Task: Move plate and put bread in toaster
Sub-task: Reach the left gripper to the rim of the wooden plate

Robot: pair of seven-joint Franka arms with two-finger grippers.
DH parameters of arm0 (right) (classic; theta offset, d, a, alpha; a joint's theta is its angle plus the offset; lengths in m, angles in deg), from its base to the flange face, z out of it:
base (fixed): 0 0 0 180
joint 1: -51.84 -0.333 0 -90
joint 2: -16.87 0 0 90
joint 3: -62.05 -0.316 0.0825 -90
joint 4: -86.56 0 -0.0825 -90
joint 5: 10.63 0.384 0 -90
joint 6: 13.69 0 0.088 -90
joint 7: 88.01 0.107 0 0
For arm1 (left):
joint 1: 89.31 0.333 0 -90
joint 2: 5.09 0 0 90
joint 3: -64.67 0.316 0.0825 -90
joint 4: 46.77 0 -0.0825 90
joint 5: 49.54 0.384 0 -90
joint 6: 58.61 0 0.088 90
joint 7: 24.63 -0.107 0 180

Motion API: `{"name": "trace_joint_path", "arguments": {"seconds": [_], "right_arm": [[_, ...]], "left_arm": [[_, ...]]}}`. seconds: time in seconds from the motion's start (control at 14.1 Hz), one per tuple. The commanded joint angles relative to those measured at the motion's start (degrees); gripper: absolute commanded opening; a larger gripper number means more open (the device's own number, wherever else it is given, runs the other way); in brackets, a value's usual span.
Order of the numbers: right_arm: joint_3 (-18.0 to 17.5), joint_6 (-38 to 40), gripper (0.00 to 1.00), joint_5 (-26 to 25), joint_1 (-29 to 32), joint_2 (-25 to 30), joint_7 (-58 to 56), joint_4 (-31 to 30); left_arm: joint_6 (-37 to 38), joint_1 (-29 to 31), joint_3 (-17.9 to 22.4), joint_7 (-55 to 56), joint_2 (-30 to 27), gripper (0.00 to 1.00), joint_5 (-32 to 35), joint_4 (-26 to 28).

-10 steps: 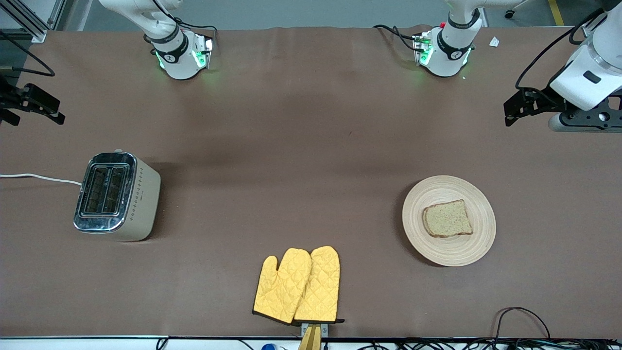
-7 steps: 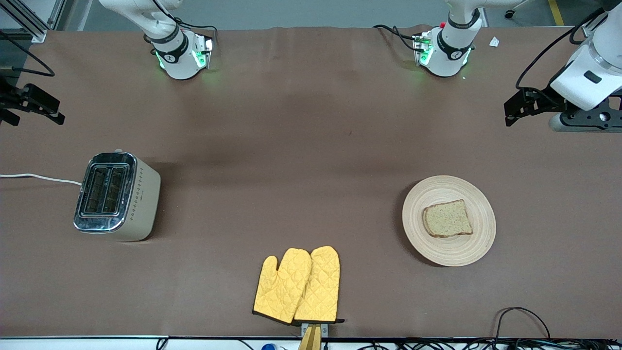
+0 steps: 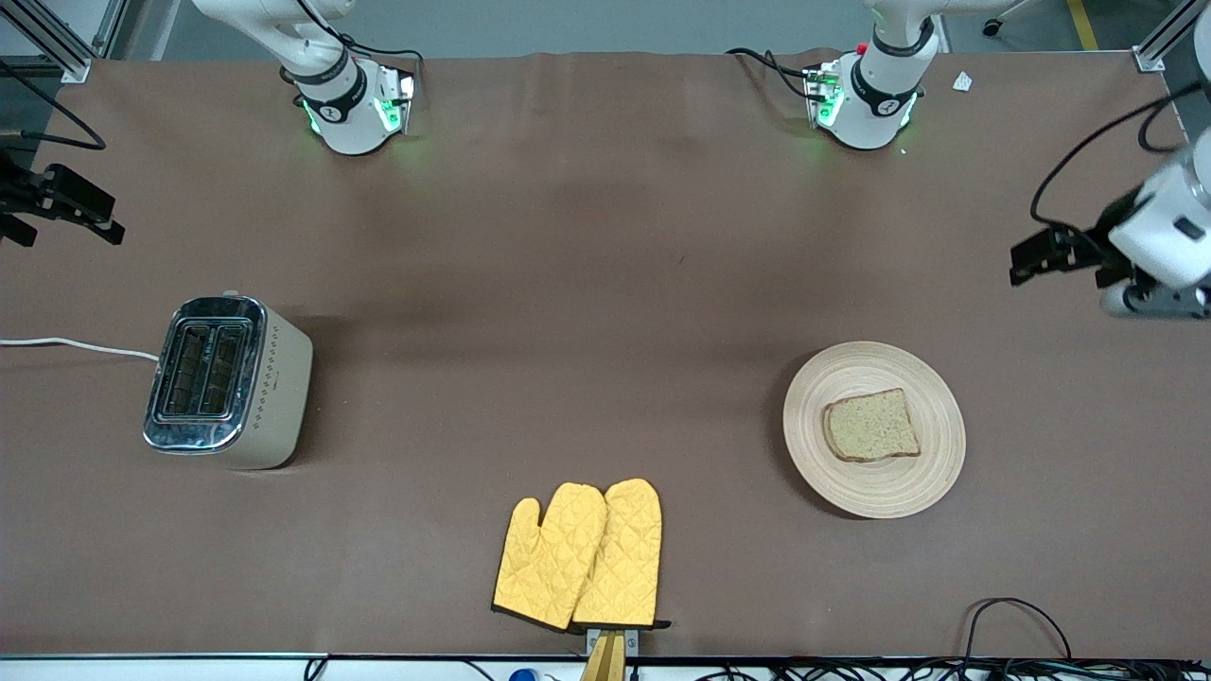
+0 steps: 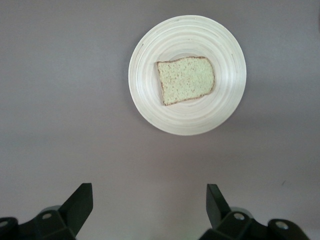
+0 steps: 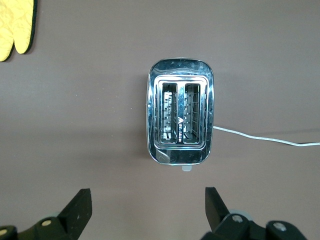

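The light tan wooden plate (image 3: 834, 378) lies toward the left arm's end of the table with the brown speckled bread (image 3: 871, 426) flat on it. Both also show in the left wrist view, the plate (image 4: 150, 105) under the bread (image 4: 186, 80). The cream toaster (image 3: 227, 381) with its chrome top and two empty slots stands toward the right arm's end, seen from above in the right wrist view (image 5: 180, 117). My left gripper (image 4: 150, 200) is open and empty, high over bare table beside the plate. My right gripper (image 5: 148, 202) is open and empty, high over bare table beside the toaster.
Two yellow oven mitts (image 3: 579, 556) lie near the table's front edge, midway between toaster and plate. The toaster's white cord (image 3: 76, 345) runs off the right arm's end of the table. Black cables (image 3: 1017, 615) lie at the front edge near the plate.
The left arm's hand has moved lower in the front view, coming closer to the plate. The right arm, plate, bread and toaster have not moved.
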Motion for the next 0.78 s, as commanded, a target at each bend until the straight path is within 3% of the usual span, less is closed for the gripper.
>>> {"name": "trace_joint_path", "arguments": {"seconds": [0.0, 0.28, 0.71], "right_arm": [[0.17, -0.27, 1.00, -0.22, -0.30, 0.28, 0.52, -0.12], [0.17, -0.18, 1.00, -0.22, -0.38, 0.19, 0.52, -0.38], [0.08, -0.10, 1.00, -0.22, -0.65, 0.28, 0.52, -0.47]], "left_arm": [[-4.05, 3.69, 0.06, -1.85, 7.42, 1.00, -5.33, -3.01], [-8.72, 9.41, 0.06, -7.90, 17.18, 1.00, -16.94, -3.01], [-19.09, 15.65, 0.06, -30.13, 30.45, 1.00, -31.08, -3.01]]}}
